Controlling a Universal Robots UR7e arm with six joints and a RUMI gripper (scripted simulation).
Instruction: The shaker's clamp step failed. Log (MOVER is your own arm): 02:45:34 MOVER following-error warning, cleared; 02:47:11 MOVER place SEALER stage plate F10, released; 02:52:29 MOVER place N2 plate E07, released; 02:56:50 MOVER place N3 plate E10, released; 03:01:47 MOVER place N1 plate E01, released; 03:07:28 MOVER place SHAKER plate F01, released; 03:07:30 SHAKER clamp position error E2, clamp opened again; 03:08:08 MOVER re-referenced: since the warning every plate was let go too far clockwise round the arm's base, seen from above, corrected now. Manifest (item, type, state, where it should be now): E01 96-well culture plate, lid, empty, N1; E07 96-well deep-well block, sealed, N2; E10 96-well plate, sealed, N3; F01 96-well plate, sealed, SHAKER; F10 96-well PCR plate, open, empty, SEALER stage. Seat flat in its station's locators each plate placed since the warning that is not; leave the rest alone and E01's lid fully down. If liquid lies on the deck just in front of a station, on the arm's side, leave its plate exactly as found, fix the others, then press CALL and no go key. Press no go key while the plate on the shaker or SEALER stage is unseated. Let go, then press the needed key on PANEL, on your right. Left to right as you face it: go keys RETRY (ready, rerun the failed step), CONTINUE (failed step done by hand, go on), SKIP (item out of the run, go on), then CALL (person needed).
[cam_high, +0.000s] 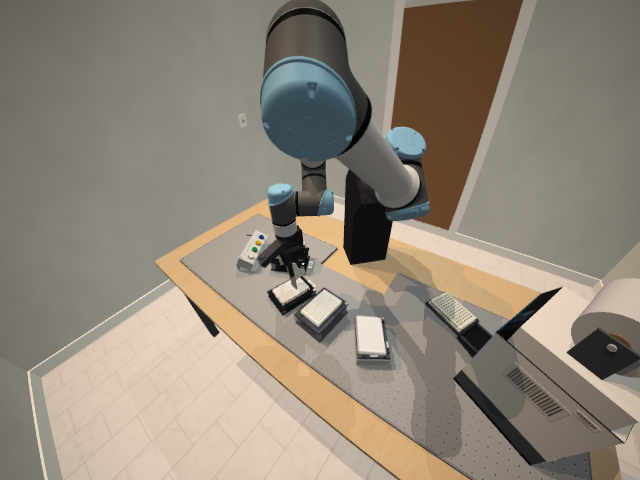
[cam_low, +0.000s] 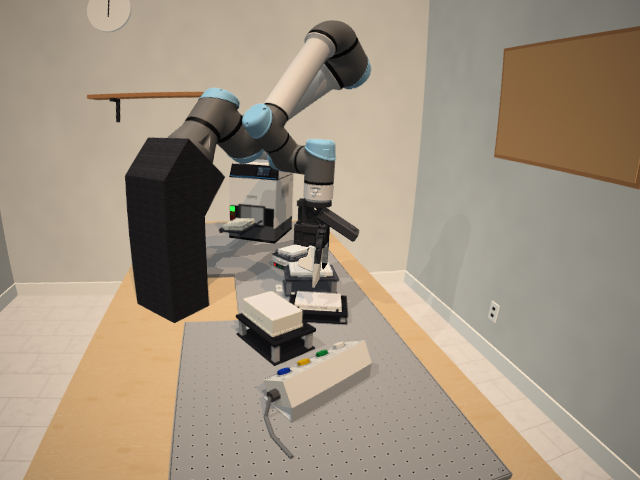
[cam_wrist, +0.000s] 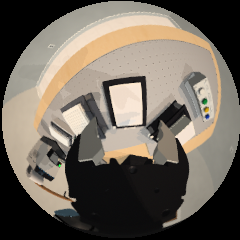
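Note:
My gripper is open and empty, above the near side of a low black nest with a pale, smooth-topped plate. That plate lies inside the nest's rim; whether it is fully flat I cannot tell. A tall white block stands on the raised black station nearest the panel. A white welled plate is on the grey riser on the other side. A white plate is on the shaker. An open welled plate is on the sealer stage.
The panel has white, green, yellow and blue buttons. The sealer stands at the far end of the row. The arm's black pedestal rises beside the deck. I can make out no liquid.

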